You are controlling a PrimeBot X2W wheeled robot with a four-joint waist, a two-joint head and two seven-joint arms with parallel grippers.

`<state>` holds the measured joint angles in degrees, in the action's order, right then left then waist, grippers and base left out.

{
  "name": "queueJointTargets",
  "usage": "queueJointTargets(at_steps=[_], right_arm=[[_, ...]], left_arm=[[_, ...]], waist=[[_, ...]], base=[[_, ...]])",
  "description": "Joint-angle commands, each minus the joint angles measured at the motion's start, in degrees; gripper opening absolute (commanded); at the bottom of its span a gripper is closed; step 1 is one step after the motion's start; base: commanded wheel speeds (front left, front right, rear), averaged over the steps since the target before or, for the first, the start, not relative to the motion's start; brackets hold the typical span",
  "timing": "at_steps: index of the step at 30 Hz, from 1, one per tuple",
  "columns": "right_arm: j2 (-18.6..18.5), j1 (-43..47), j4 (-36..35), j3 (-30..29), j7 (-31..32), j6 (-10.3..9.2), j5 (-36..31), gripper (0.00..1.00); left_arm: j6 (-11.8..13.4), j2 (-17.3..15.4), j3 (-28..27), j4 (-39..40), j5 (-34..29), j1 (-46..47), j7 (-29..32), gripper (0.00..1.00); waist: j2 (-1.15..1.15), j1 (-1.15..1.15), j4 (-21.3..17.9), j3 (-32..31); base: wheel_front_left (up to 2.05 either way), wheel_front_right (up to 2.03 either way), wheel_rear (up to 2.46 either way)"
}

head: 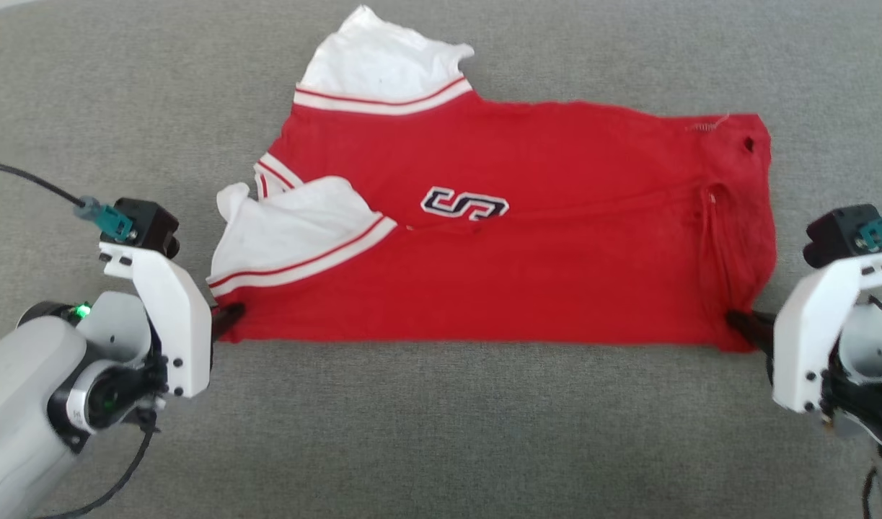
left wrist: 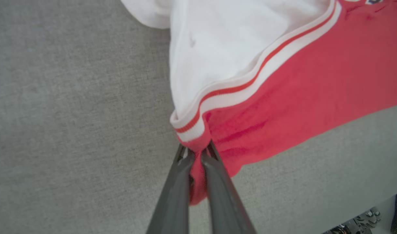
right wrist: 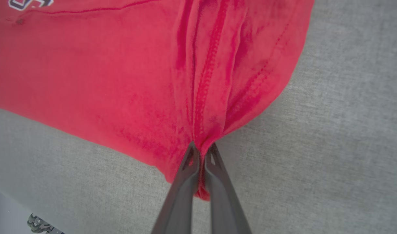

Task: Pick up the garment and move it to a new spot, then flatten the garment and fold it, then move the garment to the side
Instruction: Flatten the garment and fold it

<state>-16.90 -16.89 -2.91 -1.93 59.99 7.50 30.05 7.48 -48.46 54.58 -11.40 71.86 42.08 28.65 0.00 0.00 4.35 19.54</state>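
The garment [head: 527, 274], a red jersey with white sleeves and striped trim, lies spread across the grey surface with part of its black lettering showing near the middle. My left gripper [head: 228, 316] is shut on its near left corner, just below the white sleeve [head: 289, 231]. In the left wrist view the left gripper [left wrist: 197, 150] pinches red cloth [left wrist: 282, 97] beside the striped trim. My right gripper [head: 736, 318] is shut on the near right corner. The right wrist view has that gripper [right wrist: 201, 148] clamped on a bunched seam of the garment [right wrist: 104, 74].
Grey fabric surface [head: 441, 432] extends all around the garment, with open room in front and on both sides. The surface's edge shows low in both wrist views, with floor beyond it [right wrist: 10, 211].
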Motion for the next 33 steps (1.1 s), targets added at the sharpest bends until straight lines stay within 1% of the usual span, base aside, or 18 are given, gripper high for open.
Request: queueJointTargets(at_steps=[1,7,11,13,16,18,19,20,21,22,26,33], right_arm=[[-0.38,1.37,-1.56,-0.57,1.27,-0.02,0.35,0.0],[0.09,6.54,-8.98,-3.44,6.4,-0.02,0.89,0.0],[1.49,9.6,-10.98,-5.55,7.48,-0.02,0.24,0.0],[2.25,10.34,-10.74,-5.96,7.18,-0.02,-0.18,0.0],[4.07,10.7,-8.67,-6.71,5.9,-0.01,-0.46,0.0],[3.93,10.26,-7.03,-6.23,4.66,-0.02,-1.23,0.0],[4.02,10.03,-6.15,-5.97,3.96,-0.01,-1.42,0.11],[4.31,9.62,-5.37,-5.96,3.15,-0.01,-1.49,0.5],[4.35,9.28,-4.55,-5.8,2.53,-0.02,-1.65,1.0],[4.19,9.16,-4.0,-5.56,2.16,-0.02,-1.88,1.0],[3.7,8.55,-3.99,-5.87,0.68,-0.02,-1.81,1.0],[5.33,7.19,-9.91,-7.02,-5.22,-0.01,-1.09,1.0]], left_arm=[[0.92,-0.96,-0.21,1.43,0.39,-1.18,0.01,0.0],[5.38,-4.99,-0.91,10.33,1.72,-5.63,-1.04,0.0],[7.83,-6.11,-0.59,14.07,2.79,-8.99,-1.89,0.0],[8.32,-5.96,-0.11,14.5,3.22,-10.59,-2.36,0.0],[7.72,-4.7,0.4,13.29,3.62,-11.62,-2.98,0.0],[7.29,-3.89,0.81,11.46,3.75,-11.76,-2.69,0.0],[7.1,-3.5,0.9,10.58,3.71,-11.54,-2.59,0.03],[6.82,-3.16,0.95,9.84,3.54,-11.13,-2.53,0.35],[6.78,-2.94,0.85,9.07,3.6,-10.73,-2.41,0.78],[6.68,-2.98,0.74,8.68,3.64,-10.33,-2.4,1.0],[6.33,-4.42,-0.17,9.42,2.49,-8.01,-1.84,1.0],[7.02,-9.18,-2.13,13.37,0.33,-2.73,1.08,1.0]], waist=[[0.0,0.0,0.35,-0.32],[0.0,0.0,1.31,-1.04],[0.0,0.0,1.85,-1.07],[0.0,0.0,1.96,-0.97],[0.0,0.0,2.14,-0.75],[0.0,0.0,2.21,-0.6],[0.0,0.0,2.18,-0.53],[0.0,0.0,2.13,-0.47],[0.0,0.0,2.06,-0.45],[0.0,0.0,1.96,-0.46],[0.0,0.0,1.24,-0.65],[0.0,0.0,-1.68,-0.89]], base=[[0.0,0.0,0.0],[0.0,0.0,0.0],[0.0,0.0,0.0],[0.0,0.0,0.0],[0.0,0.0,0.0],[0.0,0.0,0.0],[0.0,0.0,0.0],[0.0,0.0,0.0],[0.0,0.0,0.0],[0.0,0.0,0.0],[0.0,0.0,0.0],[0.0,0.0,0.0]])
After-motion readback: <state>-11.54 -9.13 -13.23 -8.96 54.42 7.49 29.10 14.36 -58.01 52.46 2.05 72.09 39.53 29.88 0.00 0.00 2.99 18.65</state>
